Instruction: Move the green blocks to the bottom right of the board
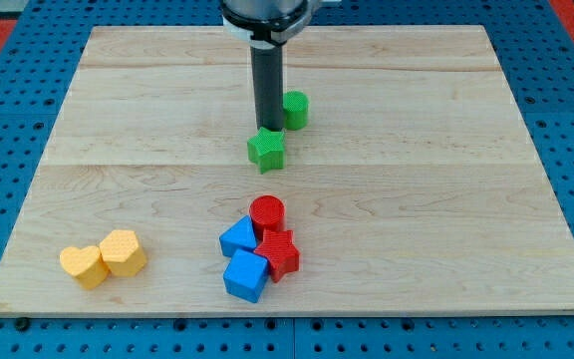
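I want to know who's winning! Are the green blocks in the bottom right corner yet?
Not yet. The green star block and green round block sit at the wooden board's upper middle, beside my tip.

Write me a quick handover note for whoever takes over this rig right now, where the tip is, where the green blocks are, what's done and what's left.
My tip sits just behind the green star block and beside the green cylinder, to its left; contact cannot be told.
Both green blocks lie near the centre of the board, in its upper half.
Done: nothing yet; neither is at the bottom right.
Left: push both there, keeping right of the red and blue cluster.
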Available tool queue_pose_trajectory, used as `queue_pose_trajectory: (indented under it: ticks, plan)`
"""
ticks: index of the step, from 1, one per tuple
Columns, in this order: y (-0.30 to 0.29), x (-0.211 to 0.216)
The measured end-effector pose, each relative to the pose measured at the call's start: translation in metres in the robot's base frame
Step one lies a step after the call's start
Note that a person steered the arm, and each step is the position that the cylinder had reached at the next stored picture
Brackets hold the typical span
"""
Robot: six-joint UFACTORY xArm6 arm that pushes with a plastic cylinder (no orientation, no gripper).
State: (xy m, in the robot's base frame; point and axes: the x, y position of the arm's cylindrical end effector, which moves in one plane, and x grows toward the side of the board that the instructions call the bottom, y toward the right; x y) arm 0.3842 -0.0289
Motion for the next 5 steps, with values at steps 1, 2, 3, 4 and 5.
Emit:
queue_pose_trajectory:
  ticks: [1, 2, 3, 4, 5]
  plan:
    - [-0.043, 0.0]
    - [-0.068, 0.022]
    - [0.008, 0.031]
    - [0.07, 0.04]
    - [0.074, 0.077]
